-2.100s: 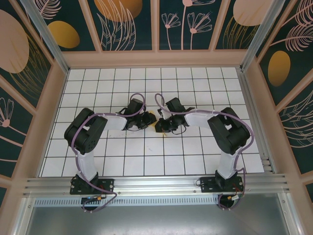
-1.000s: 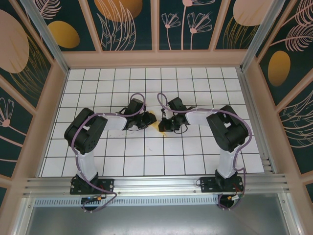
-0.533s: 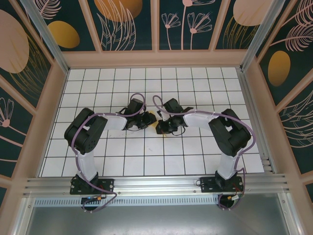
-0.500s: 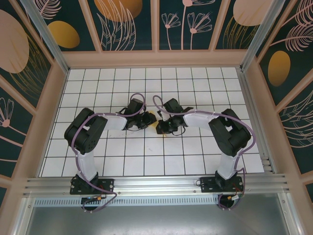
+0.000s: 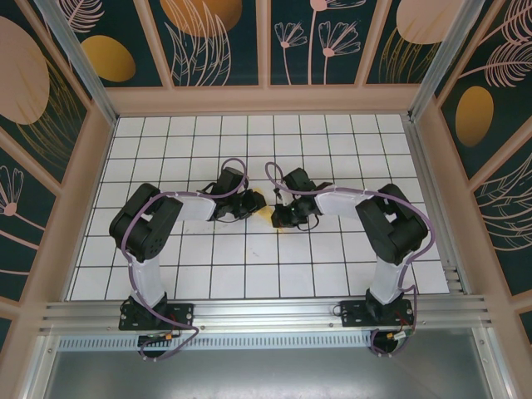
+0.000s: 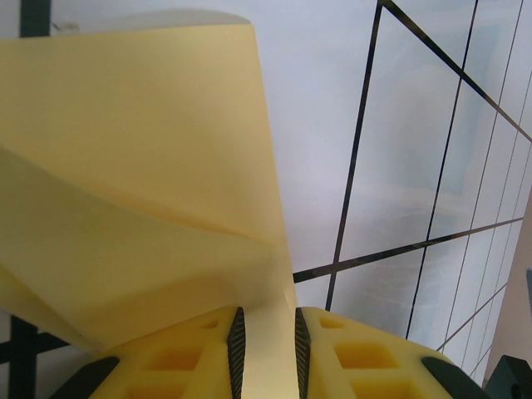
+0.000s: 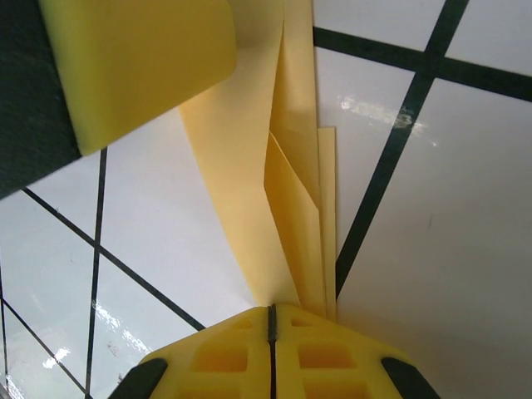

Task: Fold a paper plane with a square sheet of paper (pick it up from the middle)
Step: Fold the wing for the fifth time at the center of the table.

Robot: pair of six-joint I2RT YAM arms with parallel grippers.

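Movement confined to the right arm over the last two seconds: wrist nudged a little left, back right, left again, now back right, seen from above as a small rocking beside the paper (image 5: 263, 210). Left arm unmoved throughout. Grip unchanged on the left, slightly tightened on the right. Left fingers (image 6: 238, 345) narrowly parted over the pale-yellow sheet, with broad folded panels fanning away over the white tiled surface (image 6: 399, 125). Right fingers (image 7: 284, 328) pressed fully together on the gathered edges of several stacked layers, long creases running away from the seam. Paper itself at mid-surface, between the two wrists, low over the tiles; lifted or touching, cannot tell. Probably a crease being worked or a layer tugged into line rather than a new fold begun: no fresh flap turned over, no release, no regrasp. Likely midway through the folding, with several folds in but no slim dart shape visible yet. Worth watching next: tearing or slipping at the thin right-hand pinch if the rocking pull grows.
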